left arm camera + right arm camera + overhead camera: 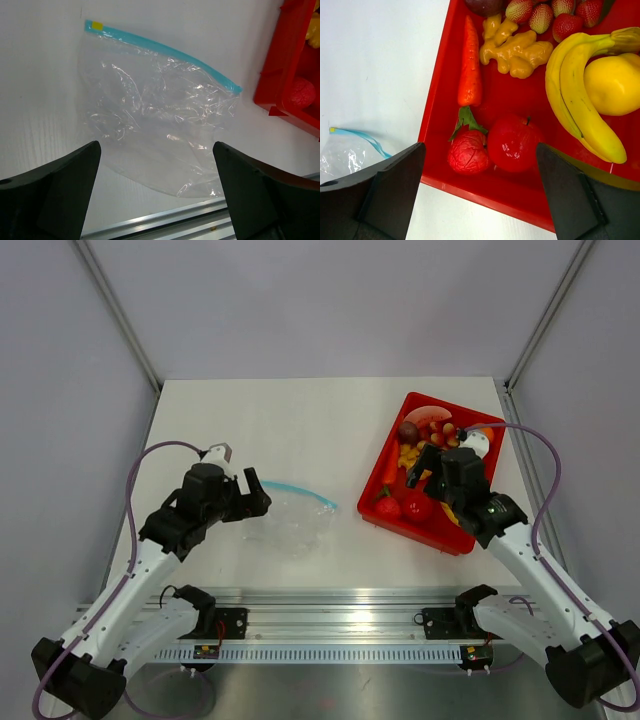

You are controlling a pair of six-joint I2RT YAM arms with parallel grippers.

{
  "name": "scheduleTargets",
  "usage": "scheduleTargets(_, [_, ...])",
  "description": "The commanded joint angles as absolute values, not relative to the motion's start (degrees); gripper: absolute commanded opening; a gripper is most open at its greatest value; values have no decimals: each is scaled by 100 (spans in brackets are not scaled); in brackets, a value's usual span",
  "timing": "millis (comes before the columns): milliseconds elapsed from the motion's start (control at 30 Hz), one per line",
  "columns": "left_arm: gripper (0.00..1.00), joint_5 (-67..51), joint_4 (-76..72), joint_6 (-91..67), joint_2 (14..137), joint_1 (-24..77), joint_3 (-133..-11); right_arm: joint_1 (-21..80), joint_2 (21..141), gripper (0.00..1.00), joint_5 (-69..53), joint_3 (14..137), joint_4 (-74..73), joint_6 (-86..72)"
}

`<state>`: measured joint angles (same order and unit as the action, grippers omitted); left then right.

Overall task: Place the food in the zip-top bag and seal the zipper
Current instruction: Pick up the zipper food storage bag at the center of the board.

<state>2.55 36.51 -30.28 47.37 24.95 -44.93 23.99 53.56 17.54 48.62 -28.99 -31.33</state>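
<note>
Top view: the left tool (258, 493) hangs well above the white tabletop (250, 420), its two black fingers spread wide and holding nothing. Just beyond its tips lies the clear, crinkly plastic zip-top bag (292, 523), flat on the tabletop left of centre, with its light blue zipper strip (303, 491) along the far edge. Well apart to the right sits a red rectangular plastic tray (430, 538), turned at an angle and full of toy food. The right tool (424, 462) hovers over the tray's middle, also spread and empty.

Left wrist view: the two black fingers (60, 195) stand far apart at the lower corners. The bag lies beyond and between them, untouched, wrinkled and with nothing visible inside. The zipper strip runs slanting from upper left to right, and a small yellow tab (97, 25) sits at its left end. The tray's corner shows at the right edge, near the bag but not touching it.

Right wrist view: the fingers are again wide apart, above the tray's near rim. Between them lie a glossy red toy apple (513, 142) and a wrinkled red ball (468, 152), side by side and touching. Past them lies an orange toy carrot (470, 65) along the tray's left wall, with a knobbly yellow ginger root (517, 47) to its right. Further right are a pair of yellow bananas (575, 95) and a smooth yellow fruit (612, 82). Several red strawberries (540, 17) lie at the far end. A corner of the bag shows at lower left, outside the tray.
</note>
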Motion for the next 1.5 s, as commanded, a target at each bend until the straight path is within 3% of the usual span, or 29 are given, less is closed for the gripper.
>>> scheduleTargets(0, [99,88,3481,-2997,4746,2505,-4685,2382,5221,99,1960,4817,-2839,-3199])
scheduleTargets(367, [99,431,3885,-2944,5054,2514,-4984,2391,5255,100,1705,4860,-2882,-3093])
scheduleTargets(600, [99,-131,3253,-3453,5264,2847,-4220,2548,6421,99,1326,5395,-3295,-3278])
scheduleTargets(767, [98,-132,3068,-3709,5405,2988,-4008,3539,7329,99,1775,5905,-3244,-3392])
scheduleTargets(967, [95,140,3225,-3770,5458,2988,-3929,3929,8498,93,1819,6582,-3129,-3551])
scheduleTargets(1200, [91,193,3208,-3929,5458,2988,-3691,3920,9587,76,2293,7355,-3461,-3595])
scheduleTargets(1333, [91,342,3409,-3876,5397,2988,-3761,3789,9791,68,2671,7244,-3709,-3612])
scheduleTargets(1467, [91,527,3612,-3771,5353,2988,-3928,3307,9467,67,2444,6795,-3595,-3656])
